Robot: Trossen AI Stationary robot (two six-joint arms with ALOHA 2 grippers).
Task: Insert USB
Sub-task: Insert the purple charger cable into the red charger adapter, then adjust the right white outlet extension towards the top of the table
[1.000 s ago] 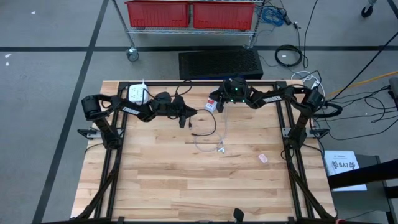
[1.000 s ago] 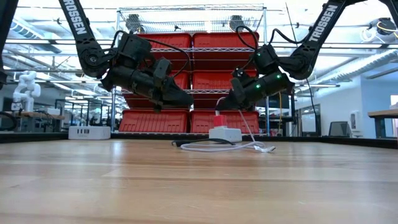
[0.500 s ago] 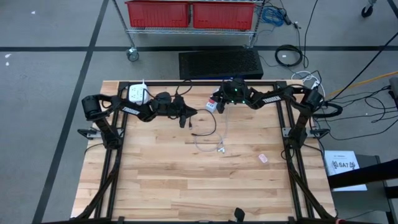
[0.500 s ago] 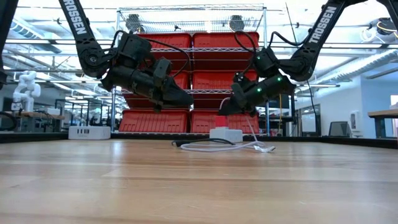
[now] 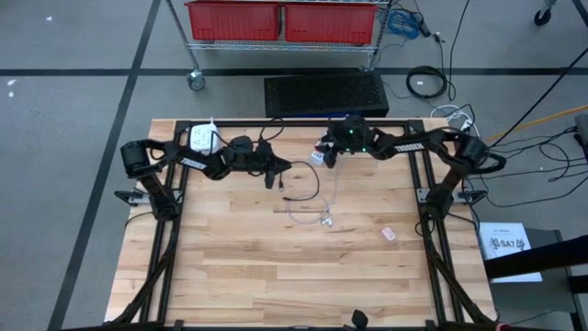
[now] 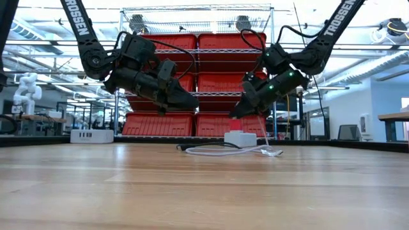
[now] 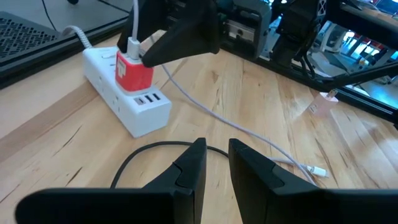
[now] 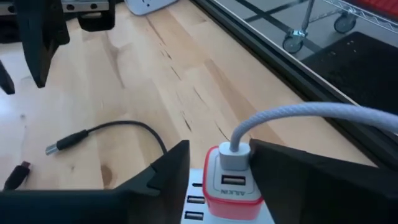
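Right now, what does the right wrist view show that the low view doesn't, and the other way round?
Only the right wrist view shows the white plug seated in the red charger between the right gripper fingers, which stand apart, plus the loose black cable's plug. Only the low view shows the whole left gripper hanging above the table and the rows of red bins behind. Both show the white power strip and wooden table.
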